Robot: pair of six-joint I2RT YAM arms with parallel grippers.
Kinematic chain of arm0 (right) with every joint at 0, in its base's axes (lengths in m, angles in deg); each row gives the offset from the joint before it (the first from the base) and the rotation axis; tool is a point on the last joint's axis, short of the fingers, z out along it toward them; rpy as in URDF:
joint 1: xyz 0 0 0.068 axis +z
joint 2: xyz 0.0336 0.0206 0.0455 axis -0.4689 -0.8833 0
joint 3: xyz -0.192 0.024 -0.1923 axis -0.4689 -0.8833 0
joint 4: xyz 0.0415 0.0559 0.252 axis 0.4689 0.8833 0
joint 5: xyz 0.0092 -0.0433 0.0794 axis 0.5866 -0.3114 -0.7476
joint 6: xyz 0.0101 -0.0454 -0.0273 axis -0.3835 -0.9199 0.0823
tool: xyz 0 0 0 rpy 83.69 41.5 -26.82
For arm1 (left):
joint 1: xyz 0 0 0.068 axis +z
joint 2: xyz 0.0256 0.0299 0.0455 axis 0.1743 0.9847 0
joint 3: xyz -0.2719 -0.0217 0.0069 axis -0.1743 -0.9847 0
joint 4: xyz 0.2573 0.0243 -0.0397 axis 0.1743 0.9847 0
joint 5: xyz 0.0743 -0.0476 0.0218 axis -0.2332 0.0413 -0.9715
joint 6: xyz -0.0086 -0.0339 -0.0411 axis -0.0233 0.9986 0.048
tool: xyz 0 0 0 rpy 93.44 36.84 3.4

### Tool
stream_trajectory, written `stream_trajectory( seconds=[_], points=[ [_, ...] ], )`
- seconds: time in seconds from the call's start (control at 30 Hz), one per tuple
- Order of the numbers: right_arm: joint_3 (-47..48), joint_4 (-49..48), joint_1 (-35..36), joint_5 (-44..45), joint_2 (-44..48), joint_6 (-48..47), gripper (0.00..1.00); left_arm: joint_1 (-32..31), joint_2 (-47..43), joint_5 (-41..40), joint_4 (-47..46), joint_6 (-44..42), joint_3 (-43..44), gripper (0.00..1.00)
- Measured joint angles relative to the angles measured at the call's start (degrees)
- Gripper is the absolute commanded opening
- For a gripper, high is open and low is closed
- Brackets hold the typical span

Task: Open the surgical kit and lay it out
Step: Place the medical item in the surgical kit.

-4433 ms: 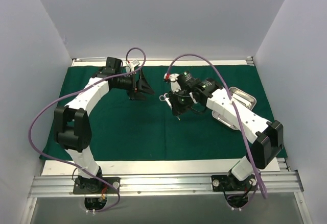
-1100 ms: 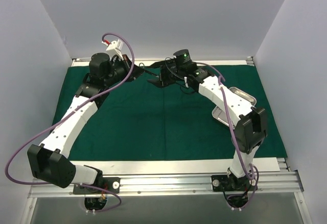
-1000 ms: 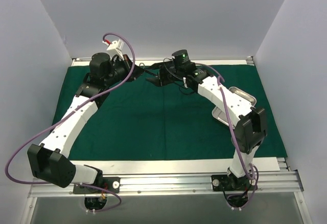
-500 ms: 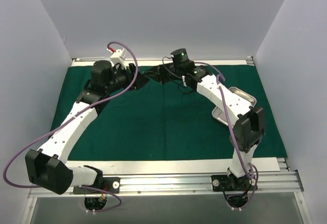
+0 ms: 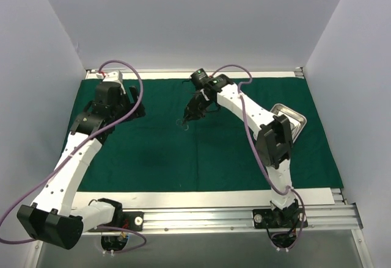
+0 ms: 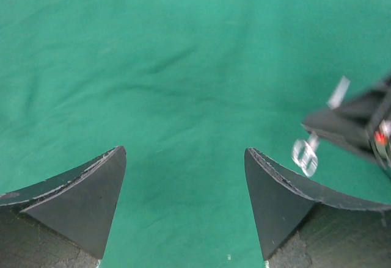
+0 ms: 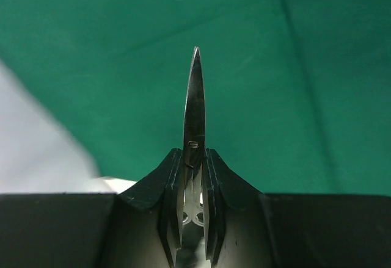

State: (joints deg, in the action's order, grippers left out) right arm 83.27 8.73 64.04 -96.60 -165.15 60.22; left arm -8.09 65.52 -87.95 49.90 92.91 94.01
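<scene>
The dark green cloth (image 5: 159, 158) lies spread flat and covers most of the table in the overhead view, with a few soft creases and one fold line running down its middle. The steel tray (image 5: 296, 116) sits on the cloth at the right side of that view; it is small, rectangular and shiny, and the right arm hides part of it. The scissors (image 7: 194, 97) are thin and silver. In the right wrist view their closed blades taper to a sharp tip pointing toward the top of the frame. The right gripper (image 7: 193, 152) is clamped on them just below the pivot, its dark fingers (image 7: 217, 176) pressed against both flat sides. In the overhead view this gripper hangs above the cloth just left of the upper centre, and the ring handles show below it. The left gripper (image 6: 184, 152) is in the upper left of the overhead view, well apart from the right one. Its two fingers (image 6: 91, 201) are spread wide with nothing between them but green cloth beneath. A ring handle of the scissors shows blurred at the right edge of the left wrist view.
</scene>
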Motion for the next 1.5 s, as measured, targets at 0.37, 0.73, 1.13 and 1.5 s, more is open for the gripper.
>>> stream_trajectory(
  seconds=[0.37,0.73,1.13,1.5],
  points=[
    [1.4,5.2,12.4,8.7,-5.9,-12.9,0.0,6.6,0.9,1.3,9.8,3.9,-1.2,0.87],
    [-2.2,4.9,15.9,16.5,-6.4,-17.6,0.02,8.2,-1.8,5.8,12.7,5.1,-5.7,0.86],
    [-4.3,2.8,17.3,15.9,-10.7,-17.9,0.04,8.2,-2.1,8.5,12.3,5.0,-5.9,0.86],
    [-5.4,2.0,17.3,13.9,-11.8,-17.9,0.29,8.2,-2.1,10.2,11.6,4.9,-7.0,0.86]
  ],
)
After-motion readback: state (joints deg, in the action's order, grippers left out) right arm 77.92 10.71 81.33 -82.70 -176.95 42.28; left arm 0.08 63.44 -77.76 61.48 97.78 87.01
